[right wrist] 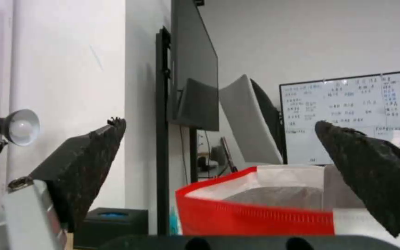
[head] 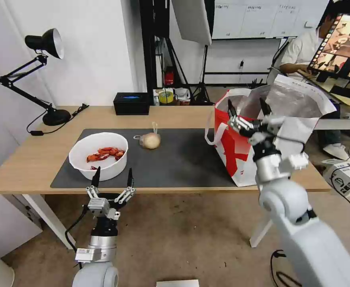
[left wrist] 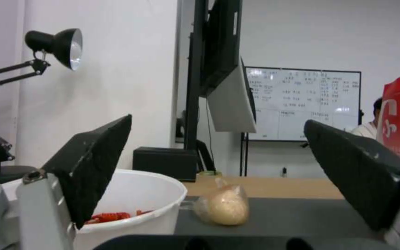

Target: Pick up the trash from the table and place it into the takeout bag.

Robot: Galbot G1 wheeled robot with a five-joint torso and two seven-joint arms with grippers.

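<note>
A white round bowl [head: 98, 155] [left wrist: 135, 205] holding red crayfish shells sits on the left part of the dark mat. A beige lump in a clear bag [head: 150, 140] [left wrist: 225, 206] lies at mid-mat. The white-and-red takeout bag [head: 258, 135] [right wrist: 260, 205] stands open on the table's [head: 31, 159] right side, foil lining showing. My left gripper [head: 113, 178] [left wrist: 218, 139] hangs open just off the table's front edge, in front of the bowl, holding nothing. Raised in front of the bag's mouth, my right gripper [head: 248, 108] [right wrist: 221, 130] is open and empty too.
A black desk lamp [head: 43, 71] stands at the table's far left with its cable trailing. A small black box [head: 131, 103] sits at the back edge. A person sits at a desk with a monitor [head: 342, 44] behind the bag. Boxes and cables lie on the floor at right.
</note>
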